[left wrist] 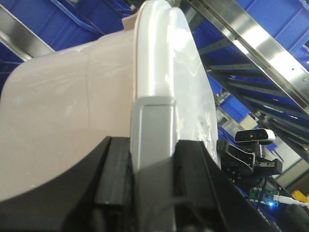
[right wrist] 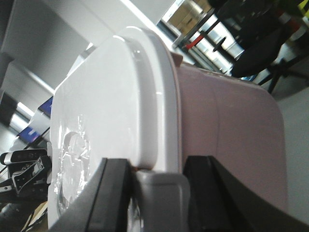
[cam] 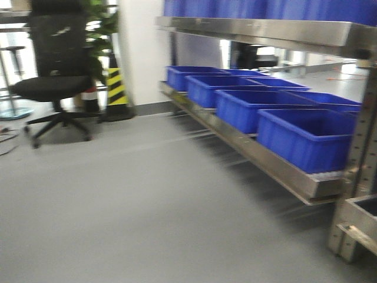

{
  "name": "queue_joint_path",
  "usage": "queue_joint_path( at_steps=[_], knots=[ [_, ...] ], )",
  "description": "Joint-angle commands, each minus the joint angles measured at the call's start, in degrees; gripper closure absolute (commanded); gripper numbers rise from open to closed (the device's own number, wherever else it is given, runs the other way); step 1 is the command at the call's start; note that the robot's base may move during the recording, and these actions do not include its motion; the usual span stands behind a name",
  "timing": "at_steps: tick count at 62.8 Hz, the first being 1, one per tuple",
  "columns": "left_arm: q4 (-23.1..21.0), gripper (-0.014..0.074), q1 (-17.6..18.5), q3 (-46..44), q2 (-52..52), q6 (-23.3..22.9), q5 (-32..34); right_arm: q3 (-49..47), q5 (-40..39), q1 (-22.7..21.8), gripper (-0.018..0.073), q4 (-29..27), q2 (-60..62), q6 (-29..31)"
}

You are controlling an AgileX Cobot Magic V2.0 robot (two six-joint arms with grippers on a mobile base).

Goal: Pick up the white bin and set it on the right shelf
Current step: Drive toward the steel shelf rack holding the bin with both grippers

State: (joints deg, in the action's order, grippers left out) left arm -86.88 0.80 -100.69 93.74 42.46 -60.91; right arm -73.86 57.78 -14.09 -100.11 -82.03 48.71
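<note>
Status: the large pinkish-white plastic tub (left wrist: 63, 121) with its flat white lid (left wrist: 164, 58) hangs between both arms, not yet on the shiny stainless steel rack (cam: 259, 159). The left claw (left wrist: 152, 162) and right claw (right wrist: 159, 179) are each pinched on a grey clip (left wrist: 152, 121) at the lid rim.

Risks:
- Load hangs off the lid. If a clip pops, the body drops.
- Front view is smeared, so the base is probably moving. Sway could twist the grip.
- Lower tier is packed with blue open crates (cam: 300, 138) and no free slot is visible. The tub may hit the rail.

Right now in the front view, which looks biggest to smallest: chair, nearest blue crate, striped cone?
1. chair
2. nearest blue crate
3. striped cone
The crate is nearer the camera, so true sizes may differ.
</note>
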Motion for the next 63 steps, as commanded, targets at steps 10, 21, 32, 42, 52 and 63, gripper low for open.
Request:
queue_joint_path(
  at_steps=[10, 21, 32, 42, 52, 63],
  knots=[
    [-4.39, 0.0722, 3.24, -2.11, -3.11, 1.36, -13.94, -2.02, 7.36, 1.96, 0.0503, -9.41, 2.53, 0.66],
    [-4.39, 0.0722, 3.24, -2.11, -3.11, 1.36, -13.94, -2.02, 7.41, 1.96, 0.0503, -9.41, 2.53, 0.66],
    [-4.39, 0.0722, 3.24, -2.11, -3.11, 1.36, -13.94, -2.02, 7.34, 1.96, 0.0503, -9.41, 2.53, 0.66],
    [-4.39, 0.0722, 3.24, -2.11, -3.11, 1.36, -13.94, -2.02, 7.39, 1.96, 0.0503, -9.41, 2.53, 0.66],
    [-4.39, 0.0722, 3.24, -2.11, -3.11, 1.36, -13.94, -2.02, 7.39, 1.96, 0.0503, -9.41, 2.53, 0.66],
    [-4.39, 0.0722, 3.24, -2.11, -3.11, 1.36, -13.94, -2.02, 7.39, 1.96, 0.0503, -9.41, 2.53, 0.66]
  ],
)
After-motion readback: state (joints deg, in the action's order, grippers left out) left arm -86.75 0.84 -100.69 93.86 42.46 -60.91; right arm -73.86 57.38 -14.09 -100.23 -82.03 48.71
